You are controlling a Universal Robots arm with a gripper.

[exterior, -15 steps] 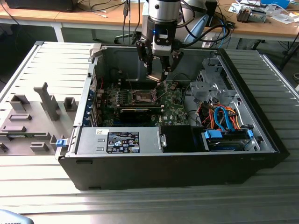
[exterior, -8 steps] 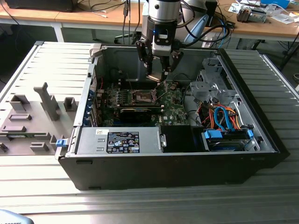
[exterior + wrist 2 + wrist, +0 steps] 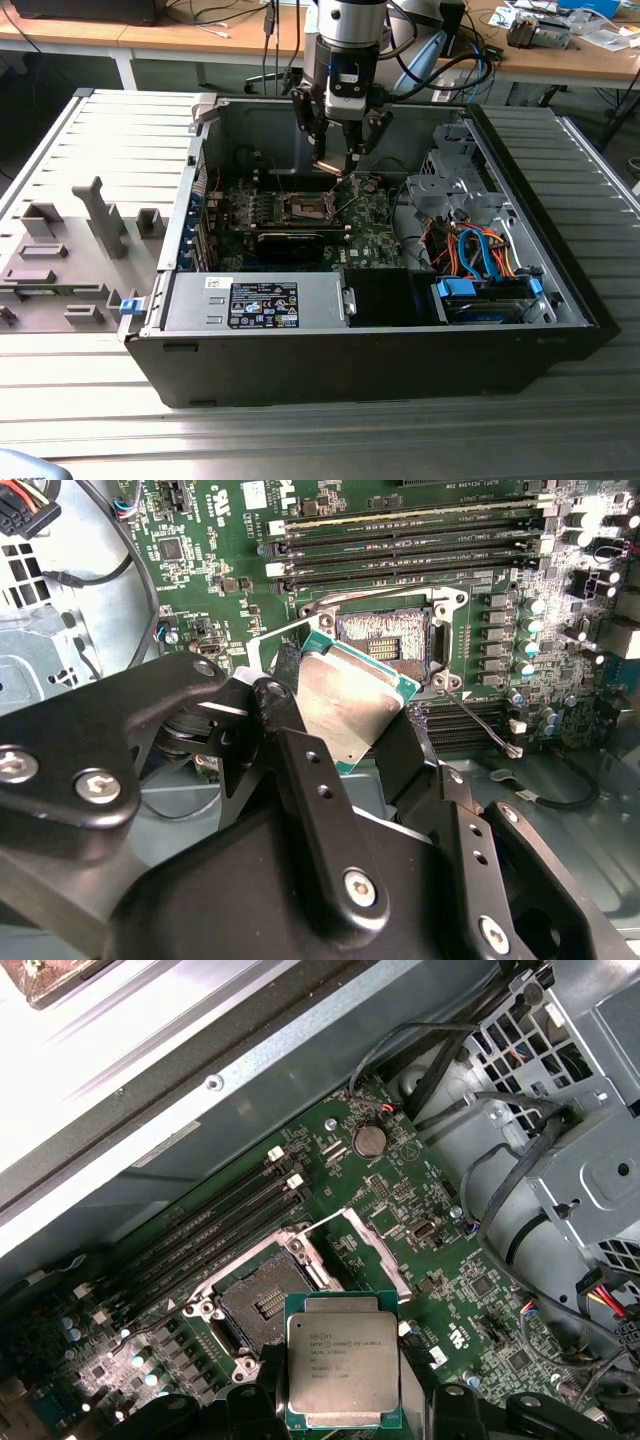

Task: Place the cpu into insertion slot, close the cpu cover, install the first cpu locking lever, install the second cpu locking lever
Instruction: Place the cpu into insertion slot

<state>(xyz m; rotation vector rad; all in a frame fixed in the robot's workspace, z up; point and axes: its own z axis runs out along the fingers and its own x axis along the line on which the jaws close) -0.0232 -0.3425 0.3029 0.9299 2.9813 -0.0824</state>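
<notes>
The pincer (image 3: 350,730) is pinching the cpu (image 3: 343,1370) by two opposite edges, one finger on each side, with the silver-grey lid facing the first wrist view. The chip hangs just above the green motherboard (image 3: 400,1200), beside the insertion slot (image 3: 262,1305) rather than over it and apart from it. The slot lies bare and dark inside its metal rim. The cpu cover (image 3: 382,1253) is swung up and open on its far side, and a thin locking lever (image 3: 480,725) juts out beside the socket in the second wrist view. The chip looks light, thin and quite stiff, so weight should be no trouble. Its smooth metal lid and narrow sides probably give little friction, though, and it could slip or tilt in a loose hold. The edges are the right place to take it — the underside and the fine contacts in the socket are likely delicate and would not forgive a skewed or forced seating. In the exterior view the arm stands over the open computer case (image 3: 300,360) on the slatted tabletop (image 3: 100,400).
</notes>
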